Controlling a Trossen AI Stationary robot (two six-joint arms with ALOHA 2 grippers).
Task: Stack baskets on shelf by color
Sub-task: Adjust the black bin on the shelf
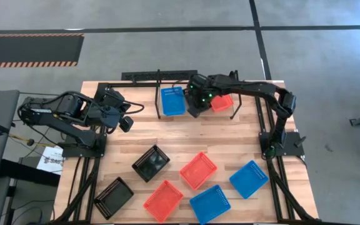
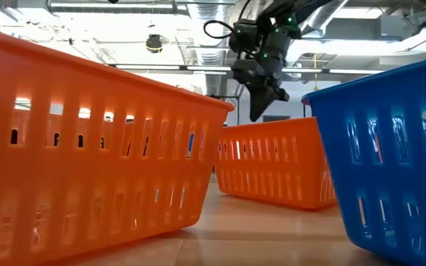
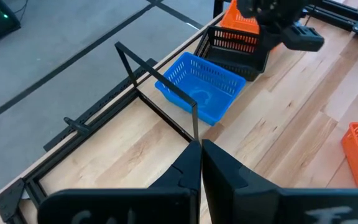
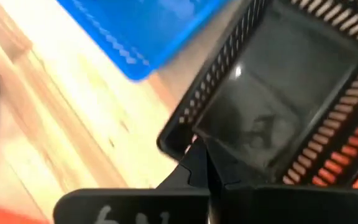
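**Baskets and shelf: positions**

Right gripper (image 1: 195,100) is clamped on a black basket's (image 4: 278,106) rim at the shelf (image 1: 149,78), between blue basket (image 1: 172,100) and red basket (image 1: 222,102). Left gripper (image 1: 125,123) is closed, empty. Six baskets are spread along the counter's (image 1: 167,134) near edge.

Bright even overhead light, soft shadows, motion blur in the right wrist view.
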